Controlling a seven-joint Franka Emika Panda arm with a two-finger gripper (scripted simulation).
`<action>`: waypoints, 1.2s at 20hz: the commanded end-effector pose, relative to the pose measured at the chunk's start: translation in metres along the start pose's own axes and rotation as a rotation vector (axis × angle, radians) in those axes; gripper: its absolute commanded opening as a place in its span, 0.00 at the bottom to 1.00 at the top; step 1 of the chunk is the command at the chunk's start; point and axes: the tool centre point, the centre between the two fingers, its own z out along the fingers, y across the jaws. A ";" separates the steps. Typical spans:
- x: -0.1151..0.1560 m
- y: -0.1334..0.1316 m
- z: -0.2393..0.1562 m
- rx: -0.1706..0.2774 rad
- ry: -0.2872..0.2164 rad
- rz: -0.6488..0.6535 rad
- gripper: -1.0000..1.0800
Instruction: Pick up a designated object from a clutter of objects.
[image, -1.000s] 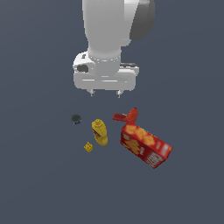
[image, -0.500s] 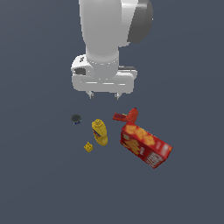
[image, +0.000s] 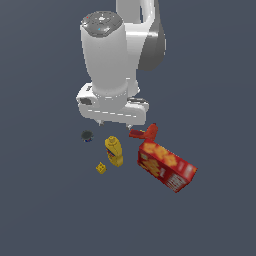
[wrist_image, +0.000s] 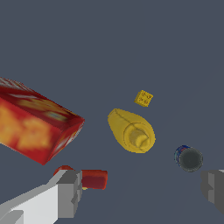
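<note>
The tiny yellow studded cube (image: 101, 168) lies on the floor beside the base of the yellow mustard bottle (image: 114, 150); it also shows in the wrist view (wrist_image: 143, 98). My gripper (image: 114, 123) hangs open and empty above the clutter, roughly over the bottle, well short of the cube. In the wrist view my gripper (wrist_image: 140, 192) has its fingers (wrist_image: 65, 197) wide apart, with the mustard bottle (wrist_image: 131, 130) between and beyond them.
A big red cracker box (image: 166, 167) lies at the exterior view's right, also in the wrist view (wrist_image: 35, 124). A red clamp-like piece (image: 145, 132) sits behind the box, at its back end, close to one finger (wrist_image: 87, 178). The dark round item (wrist_image: 188, 158) is near the other finger.
My hand has come down toward the clutter and the arm has tilted. The objects have not moved. The gripper stays open.
</note>
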 end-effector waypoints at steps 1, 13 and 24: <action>0.012 0.005 0.018 0.007 0.002 0.048 0.96; 0.065 0.041 0.126 0.025 0.021 0.323 0.96; 0.079 0.063 0.182 0.021 0.033 0.453 0.96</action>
